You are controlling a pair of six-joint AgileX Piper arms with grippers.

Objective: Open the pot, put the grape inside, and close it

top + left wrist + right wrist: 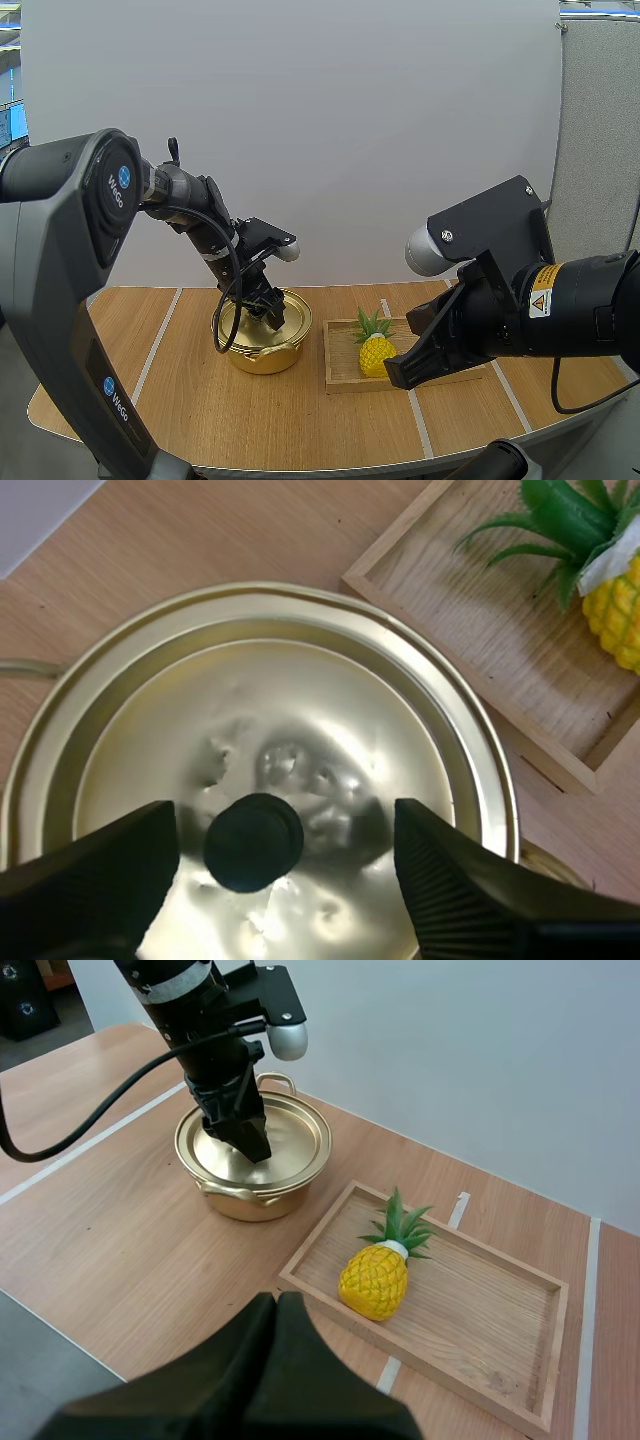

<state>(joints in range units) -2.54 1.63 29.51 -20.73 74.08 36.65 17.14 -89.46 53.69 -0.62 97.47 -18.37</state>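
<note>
Left pincer [285,818] open, fingers [90,880] either side of black knob [253,842] on gold pot lid [300,710], seemingly not touching, right pincer [277,1310] closed above bench [120,1245], near pineapple [373,1280] in wooden tray [480,1305].

Left pincer [285,820] points down, spread wide; right pincer [278,1300] pressed together, angled downward.

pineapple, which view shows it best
The right wrist view: the pineapple sits whole and unblocked on the wooden tray. The high view shows it farther off, beside the right gripper. The left wrist view catches just leaves and some yellow body.
</note>
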